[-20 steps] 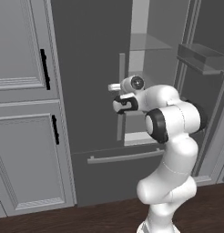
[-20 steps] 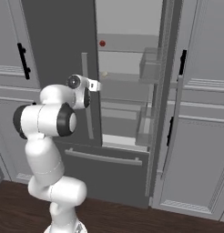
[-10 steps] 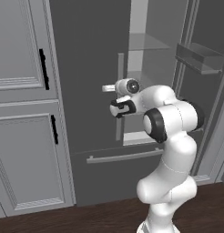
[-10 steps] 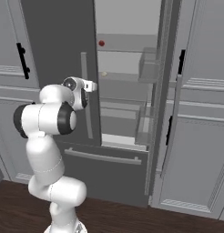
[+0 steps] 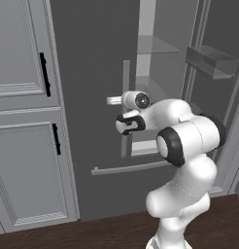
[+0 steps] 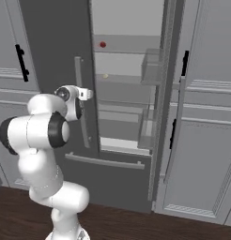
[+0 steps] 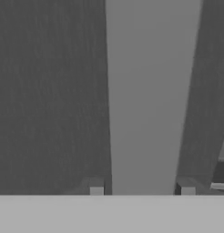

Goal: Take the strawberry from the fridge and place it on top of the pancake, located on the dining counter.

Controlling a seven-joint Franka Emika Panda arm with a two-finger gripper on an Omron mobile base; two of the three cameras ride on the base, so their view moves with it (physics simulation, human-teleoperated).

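Grey panelled cabinets flank a dark French-door fridge [image 6: 61, 42] in a rendered kitchen, where a white Franka arm has its gripper [image 7: 141, 186] set on the long bar handle [image 7: 150, 95] of the fridge's left door. In the hand view the pale bar runs straight up between the two fingertips [image 7: 96, 186], one on either side and close against it, so the pincer appears closed around the handle rather than empty. The right door already stands open, baring a pale interior with glass shelves; the strawberry [image 6: 103, 44], a single tiny red fruit, sits on an upper shelf above the gripper and well off to its far side in the right base view. One small pale yellowish item [image 6: 105, 75] lies on the shelf just below it. Two black cabinet handles [image 5: 43, 74] show on the cabinets beside the gripper in the left base view, and one bar handle crosses the bottom drawer [image 6: 104, 161] beneath it. If the step in hand is swinging this door wide, it would be done best by keeping the bar centred between the fingers and following the door's arc, so the grip does not slide along the handle.
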